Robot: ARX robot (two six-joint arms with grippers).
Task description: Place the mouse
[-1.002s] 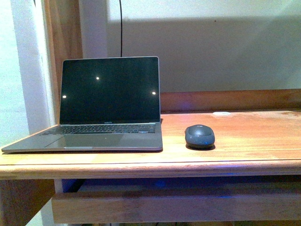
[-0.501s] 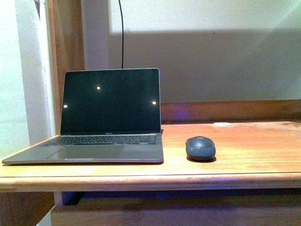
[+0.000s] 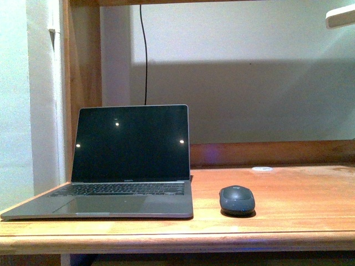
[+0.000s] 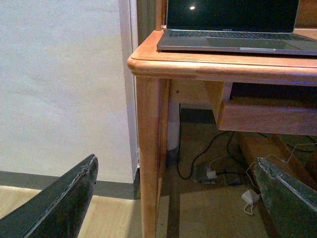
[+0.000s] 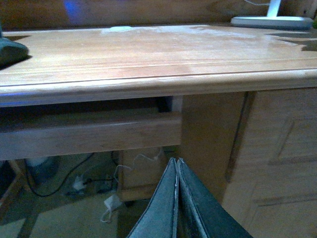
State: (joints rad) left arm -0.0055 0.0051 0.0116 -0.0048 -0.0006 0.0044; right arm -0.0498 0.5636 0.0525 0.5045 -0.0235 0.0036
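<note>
No writing can be read: the mark under the laptop [image 3: 128,160] screen is too small to make out. The left gripper [image 4: 176,198] hangs below the desk [image 3: 288,221] edge with its fingers [image 4: 64,198] spread wide and nothing between them. The right gripper [image 5: 177,198] has its fingers pressed together, empty, also below the desktop. The mouse [image 3: 237,199] sits on the desk just right of the laptop, near the front edge. A small white disc [image 3: 262,168] lies farther back.
</note>
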